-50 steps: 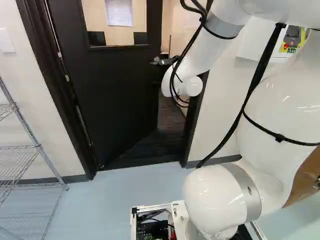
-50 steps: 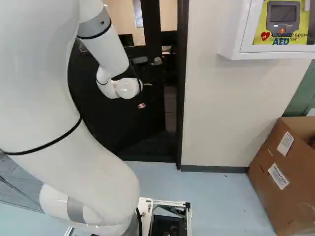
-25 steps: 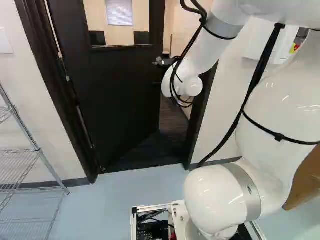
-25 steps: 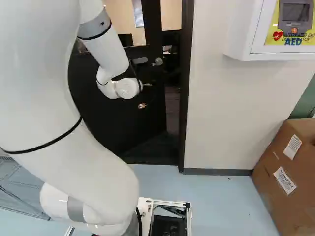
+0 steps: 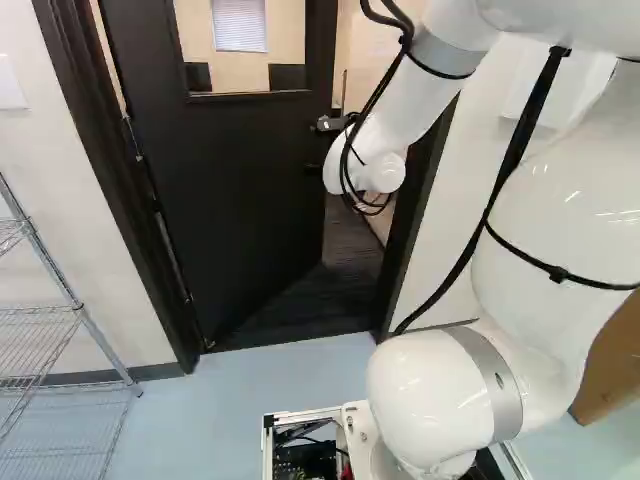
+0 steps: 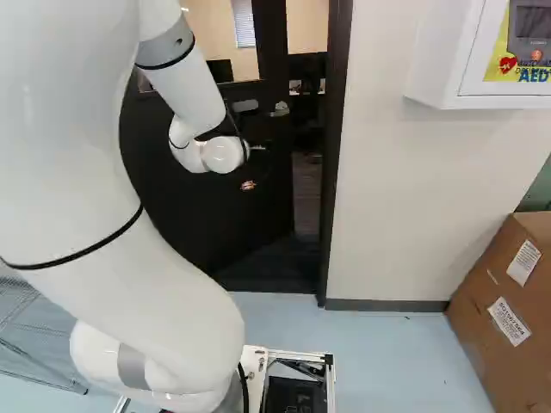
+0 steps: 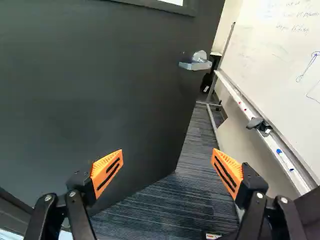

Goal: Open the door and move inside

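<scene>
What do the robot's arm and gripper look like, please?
The arm is glossy white with rounded joints and grey bands; black cables run along it, held by black ties. The gripper is black, with silver screws and two wedge-shaped orange pads, ribbed and marked with black slots.

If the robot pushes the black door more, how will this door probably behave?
The door should be stiff: it looks like a flat, solid panel with a window set in. It would likely swing rather than tip, since one side is hung on the frame. Being large, it may feel fairly heavy.
</scene>
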Motion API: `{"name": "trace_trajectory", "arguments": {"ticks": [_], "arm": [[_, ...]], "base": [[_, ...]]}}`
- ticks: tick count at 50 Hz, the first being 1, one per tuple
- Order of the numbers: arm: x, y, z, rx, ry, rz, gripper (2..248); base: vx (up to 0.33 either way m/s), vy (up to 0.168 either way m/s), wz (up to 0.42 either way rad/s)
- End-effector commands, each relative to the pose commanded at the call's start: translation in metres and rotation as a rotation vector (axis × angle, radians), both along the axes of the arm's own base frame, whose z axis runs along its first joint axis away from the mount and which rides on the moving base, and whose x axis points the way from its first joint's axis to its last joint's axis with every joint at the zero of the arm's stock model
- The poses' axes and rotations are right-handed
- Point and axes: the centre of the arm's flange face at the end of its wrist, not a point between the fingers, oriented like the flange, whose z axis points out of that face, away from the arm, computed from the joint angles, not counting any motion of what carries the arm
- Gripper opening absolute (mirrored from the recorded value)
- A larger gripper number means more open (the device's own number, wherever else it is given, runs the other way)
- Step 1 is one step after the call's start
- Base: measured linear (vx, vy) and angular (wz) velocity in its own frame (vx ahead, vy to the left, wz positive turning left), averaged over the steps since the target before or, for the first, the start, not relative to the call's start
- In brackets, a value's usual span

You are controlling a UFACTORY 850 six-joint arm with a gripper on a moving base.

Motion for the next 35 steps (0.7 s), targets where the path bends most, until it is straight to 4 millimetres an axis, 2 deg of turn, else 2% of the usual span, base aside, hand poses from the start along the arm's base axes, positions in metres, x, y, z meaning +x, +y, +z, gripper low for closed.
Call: {"name": "trace_trajectory", "arguments": {"ticks": [35], "arm": [[0.0000, 0.0000, 0.0000, 0.000, 0.000, 0.000, 247]], "base": [[0.099, 0.086, -0.016]]}}
